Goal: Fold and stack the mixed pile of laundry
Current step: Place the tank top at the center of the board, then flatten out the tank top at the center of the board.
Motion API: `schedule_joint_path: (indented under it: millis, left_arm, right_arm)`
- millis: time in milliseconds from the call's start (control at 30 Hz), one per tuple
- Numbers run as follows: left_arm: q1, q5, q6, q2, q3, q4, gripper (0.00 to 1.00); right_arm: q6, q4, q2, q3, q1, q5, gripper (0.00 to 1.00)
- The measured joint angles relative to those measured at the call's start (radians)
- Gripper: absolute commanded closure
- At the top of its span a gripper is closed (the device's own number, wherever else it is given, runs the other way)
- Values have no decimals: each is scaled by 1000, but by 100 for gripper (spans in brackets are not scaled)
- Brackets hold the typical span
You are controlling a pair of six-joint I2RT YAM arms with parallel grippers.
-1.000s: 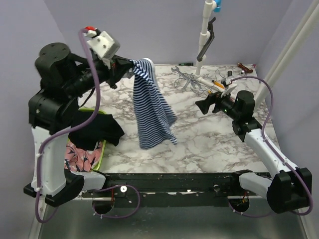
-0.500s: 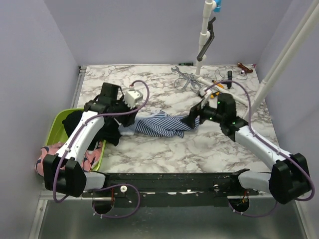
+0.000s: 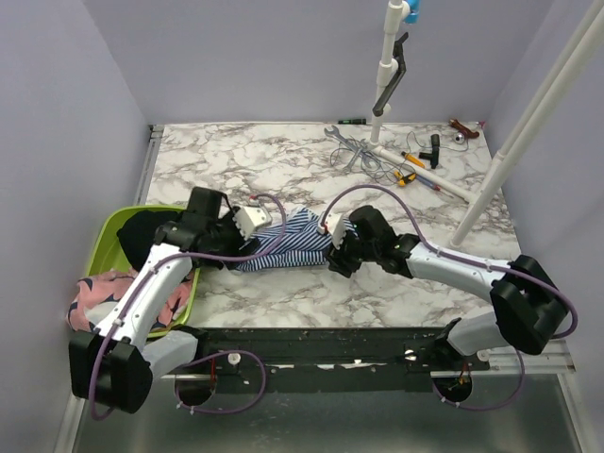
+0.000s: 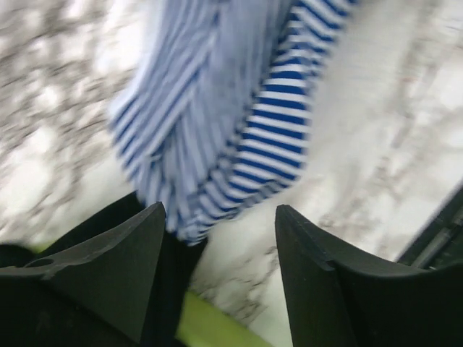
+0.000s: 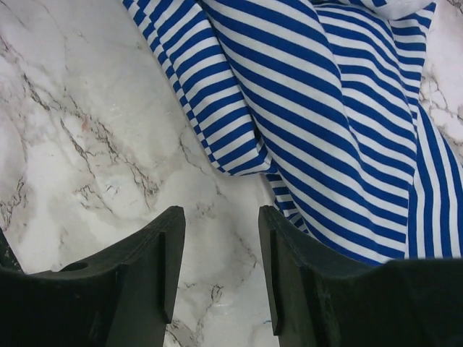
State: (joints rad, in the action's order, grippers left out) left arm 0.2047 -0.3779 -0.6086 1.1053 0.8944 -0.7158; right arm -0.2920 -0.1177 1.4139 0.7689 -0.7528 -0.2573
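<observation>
The striped garment (image 3: 293,236) lies crumpled on the marble table between my two grippers. My left gripper (image 3: 262,236) is at its left end, open and holding nothing. In the left wrist view the striped garment (image 4: 246,108) lies just beyond the left gripper (image 4: 221,238), with the black garment (image 4: 170,275) below it. My right gripper (image 3: 335,262) sits low at the cloth's right edge. In the right wrist view the right gripper (image 5: 221,238) is open over bare marble, the striped garment (image 5: 325,94) just ahead. The black garment (image 3: 142,231) and pink garment (image 3: 94,293) lie in the basin.
A lime green basin (image 3: 106,236) stands at the table's left edge. Wrenches and screwdrivers (image 3: 396,156) lie at the back right by a white pipe stand (image 3: 387,66). A slanted white pole (image 3: 524,123) crosses the right side. Walls close in on three sides.
The left gripper, which held the striped garment up high, came down, opened and let it go onto the table. The right arm swung left and down to the cloth, its jaws narrowing.
</observation>
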Motion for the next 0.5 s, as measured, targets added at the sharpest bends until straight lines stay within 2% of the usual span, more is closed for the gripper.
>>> schedule_joint_path:
  millis: [33,167,300,500]
  left_arm:
    - [53,-13,-12,-14,-21,-24,40]
    - [129,-21,-27,8,-92,-24,40]
    - [195,32,-22,66,-185,6,37]
    - [208,193,1,170,-237,129,34]
  right_arm:
    - [-8,1,-1,-6,0,-3,49]
    - [-15,17,-11,-36,0,-1,46]
    - [8,22,45,-40,0,114,44]
    - [33,40,143,-10,0,266,39]
